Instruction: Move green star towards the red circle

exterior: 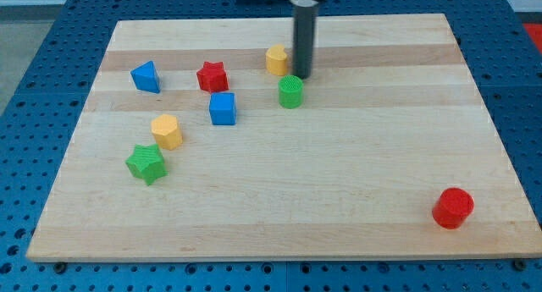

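Note:
The green star point(146, 163) lies at the view's left, below the middle of the wooden board point(339, 199). The red circle point(453, 208) stands near the board's bottom right corner, far from the star. My tip point(302, 76) is near the view's top centre, touching or just above the green circle point(290, 92) and right beside a yellow block point(277, 60). It is far up and right of the green star.
A yellow hexagon point(167, 131) sits just above and right of the green star. A blue cube point(223, 108), a red star point(212, 76) and a blue triangle-like block point(146, 77) lie in the upper left part.

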Motion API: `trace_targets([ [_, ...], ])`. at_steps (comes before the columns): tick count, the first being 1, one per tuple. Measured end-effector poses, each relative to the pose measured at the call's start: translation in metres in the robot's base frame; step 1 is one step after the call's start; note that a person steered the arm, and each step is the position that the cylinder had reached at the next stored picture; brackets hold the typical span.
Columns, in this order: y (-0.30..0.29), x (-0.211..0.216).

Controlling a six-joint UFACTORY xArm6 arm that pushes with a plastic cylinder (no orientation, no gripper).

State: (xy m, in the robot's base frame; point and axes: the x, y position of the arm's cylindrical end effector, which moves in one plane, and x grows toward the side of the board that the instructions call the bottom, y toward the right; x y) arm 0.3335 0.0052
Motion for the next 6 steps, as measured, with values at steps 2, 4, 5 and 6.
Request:
trace_targets([
  [2,-0.014,0.041],
  [4,0.029,0.071],
  [5,0.053,0.071],
  [6,0.065,0.065],
])
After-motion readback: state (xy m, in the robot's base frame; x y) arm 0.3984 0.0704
